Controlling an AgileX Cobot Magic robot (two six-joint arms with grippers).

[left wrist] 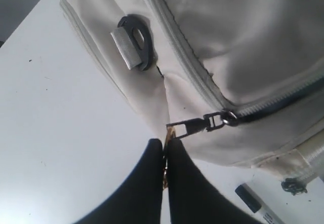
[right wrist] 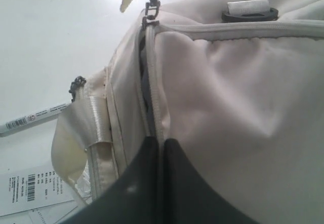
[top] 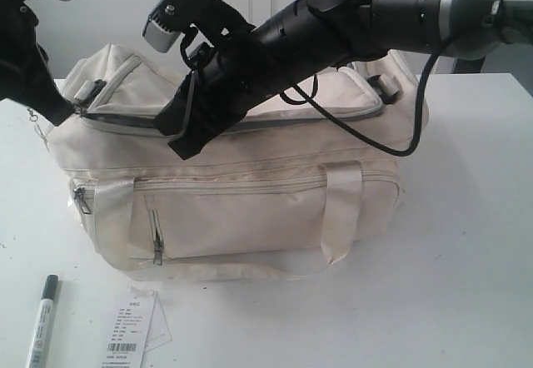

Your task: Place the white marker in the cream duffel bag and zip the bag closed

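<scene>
White table [top: 466, 218]: white marker [top: 42, 322] lies near-left of cream duffel bag [top: 250, 210]. Left gripper [left wrist: 165, 148] pinches zipper pull [left wrist: 190, 126]; right gripper [right wrist: 161, 144] fingers fully closed on the bag's top.

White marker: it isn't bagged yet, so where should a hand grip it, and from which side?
Likely take the white marker by its barrel, below the black cap, from above, closing across its width: it lies flat on the table, apart from the paper tag.

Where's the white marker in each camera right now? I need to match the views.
Exterior: white marker in the bottom-left corner, cap pointing up the picture.
Left wrist: white marker in the bottom-right corner, black cap showing.
Right wrist: white marker at the left edge, barrel only.
Shared landmark: the cream duffel bag, beside it in every view.
</scene>
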